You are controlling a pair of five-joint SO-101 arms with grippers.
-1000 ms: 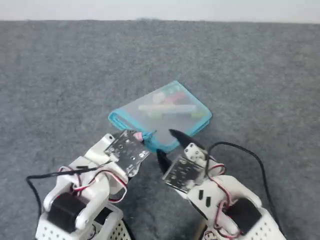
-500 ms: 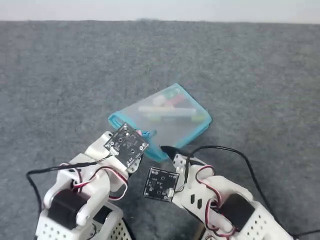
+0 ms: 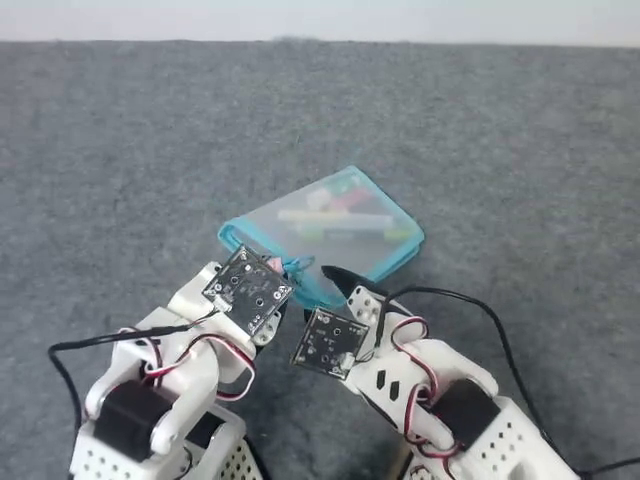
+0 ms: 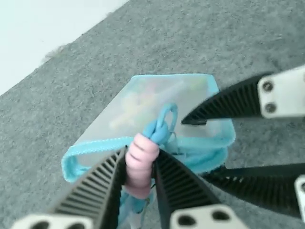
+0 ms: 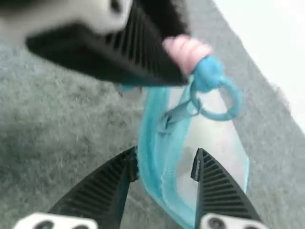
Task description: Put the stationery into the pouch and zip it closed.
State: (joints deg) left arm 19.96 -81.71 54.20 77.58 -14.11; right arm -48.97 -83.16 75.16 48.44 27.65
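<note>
A translucent pouch (image 3: pixel 335 222) with teal edging lies in the middle of the grey table, and pale stationery shows through it. My left gripper (image 4: pixel 141 154) is shut on the pink zipper pull (image 4: pixel 140 164), which hangs from a blue loop (image 4: pixel 165 122) at the pouch's near corner. In the high view the left gripper (image 3: pixel 274 267) is at that corner. My right gripper (image 5: pixel 166 155) is open, its fingers either side of the pouch's teal near edge (image 5: pixel 157 157). The pink pull (image 5: pixel 187 50) and blue loop (image 5: pixel 217 98) sit just beyond it.
Grey felt-like table surface (image 3: pixel 130 150) spreads all around the pouch, with a pale wall strip at the far edge. Both arm bases and their cables (image 3: pixel 480 300) crowd the near side.
The right wrist has turned and its gripper has shifted in over the pouch's near edge. The left gripper has kept hold of the pink pull; the pouch barely shifted.
</note>
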